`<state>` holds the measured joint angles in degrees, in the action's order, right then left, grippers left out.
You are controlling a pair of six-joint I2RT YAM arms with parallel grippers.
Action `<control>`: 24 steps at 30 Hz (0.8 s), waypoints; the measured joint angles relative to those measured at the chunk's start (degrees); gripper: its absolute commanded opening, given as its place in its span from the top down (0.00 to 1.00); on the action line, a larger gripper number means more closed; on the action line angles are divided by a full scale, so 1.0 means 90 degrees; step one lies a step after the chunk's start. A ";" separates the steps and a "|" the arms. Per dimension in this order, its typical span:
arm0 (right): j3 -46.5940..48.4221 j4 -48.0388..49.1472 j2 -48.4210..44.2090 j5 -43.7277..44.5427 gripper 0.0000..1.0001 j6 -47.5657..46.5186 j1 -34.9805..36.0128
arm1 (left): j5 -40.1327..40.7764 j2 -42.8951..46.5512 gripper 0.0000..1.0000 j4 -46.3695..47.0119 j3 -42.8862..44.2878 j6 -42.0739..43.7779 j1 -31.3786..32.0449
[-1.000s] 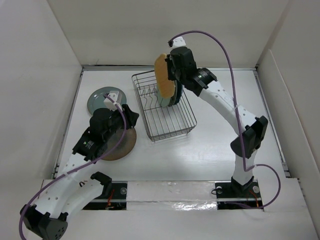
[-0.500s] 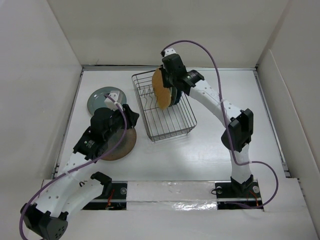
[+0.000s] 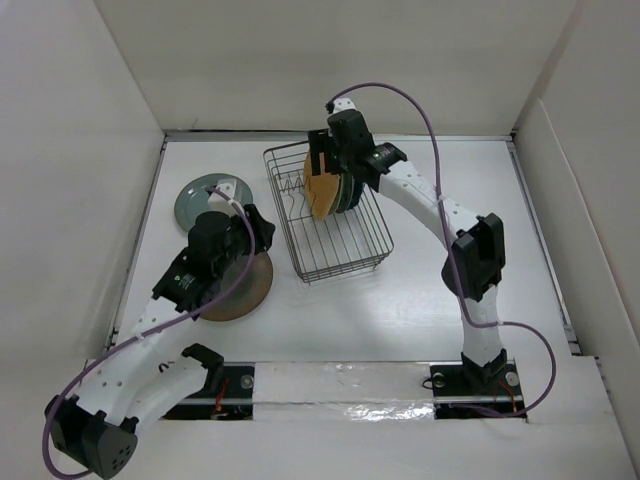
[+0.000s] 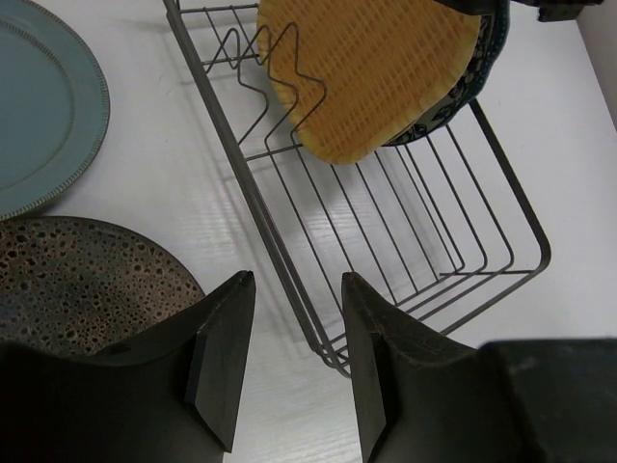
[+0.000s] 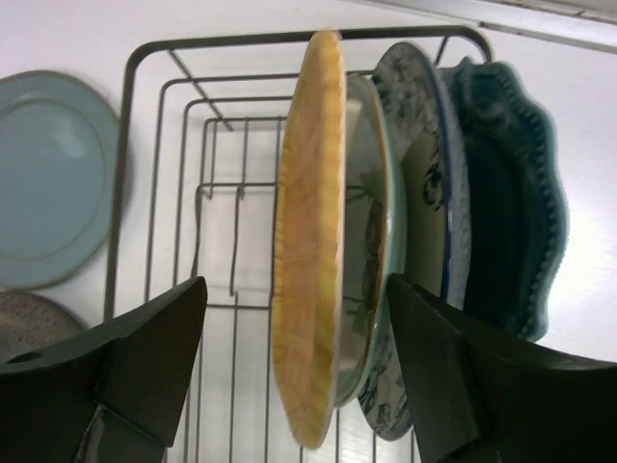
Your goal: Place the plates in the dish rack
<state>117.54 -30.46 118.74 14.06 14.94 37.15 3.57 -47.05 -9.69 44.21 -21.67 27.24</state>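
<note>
tan plate [image 5: 307, 241] upright in dish rack [image 4: 289, 270] | judged rigid, breakable, slick: grip top rim | right claw [image 5: 294, 357] wide astride it | left claw [image 4: 289, 367] part open

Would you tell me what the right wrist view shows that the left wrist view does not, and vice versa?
Only the right wrist view: four separate plates edge-on in the dish rack, the tan plate, then a green-rimmed plate, a blue-and-white plate and a teal scalloped plate, with the open right gripper straddling the tan one. Only the left wrist view: the tan plate's broad face, the rack's unfilled end and the open left gripper. Both: the rack, the tan plate and the grey-green plate lying on the table.
</note>
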 measured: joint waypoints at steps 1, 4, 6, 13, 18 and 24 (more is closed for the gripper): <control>-0.0163 0.0119 -0.0090 -0.0068 0.12 0.0007 0.0000 | 0.0029 -0.0058 0.58 0.0000 0.0000 -0.0036 0.0000; -0.0716 0.0427 -0.0542 -0.0277 0.12 0.0034 0.0000 | 0.0134 -0.0238 0.57 -0.0002 0.0000 -0.0148 0.0000; -0.1290 0.0738 -0.1081 -0.0442 0.12 0.0036 0.0000 | 0.0168 -0.0342 0.57 -0.0010 -0.0002 -0.0228 -0.0032; -0.3968 0.2317 -0.4056 -0.0901 0.98 0.0151 0.0017 | -0.0316 -0.0483 0.55 0.0170 -0.0005 -0.0814 -0.1139; -0.6086 0.3512 -0.5933 -0.0974 1.00 0.0554 0.0172 | -0.0789 -0.0804 0.54 0.0806 -0.0095 -0.1588 -0.2208; -0.8060 0.3900 -0.6747 -0.1030 0.99 0.0843 0.0267 | -0.1277 -0.1712 0.53 0.1557 -0.0112 -0.2416 -0.3429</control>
<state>44.99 4.64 58.02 4.80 22.52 39.55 -7.92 -62.46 4.32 43.20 -43.42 -3.62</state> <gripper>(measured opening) 0.010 0.466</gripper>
